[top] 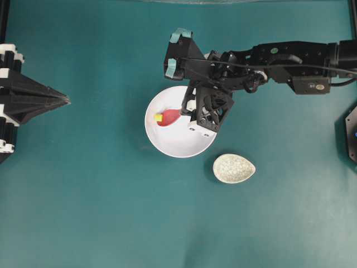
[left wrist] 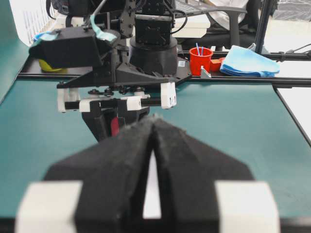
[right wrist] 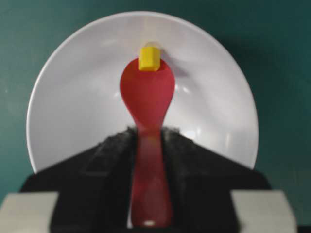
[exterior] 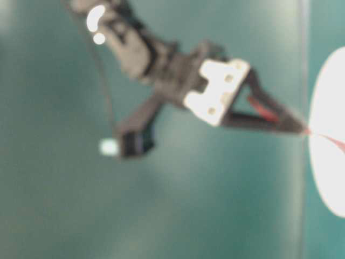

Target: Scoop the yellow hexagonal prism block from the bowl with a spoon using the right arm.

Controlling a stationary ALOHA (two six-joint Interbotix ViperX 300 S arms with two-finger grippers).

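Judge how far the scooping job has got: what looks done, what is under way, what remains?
Done: the right gripper is shut on the red spoon, with its scoop inside the white bowl.
In hand: the scoop's tip meets the yellow hexagonal prism block, which sits at its front edge, apparently not yet fully loaded.
Left: get the block into the scoop and lift it out. The left gripper rests shut.

Teal table: bowl, spoon rest

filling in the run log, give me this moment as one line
right gripper: shut on spoon | spoon tip at yellow block, inside bowl | block not yet scooped | left gripper: shut, idle
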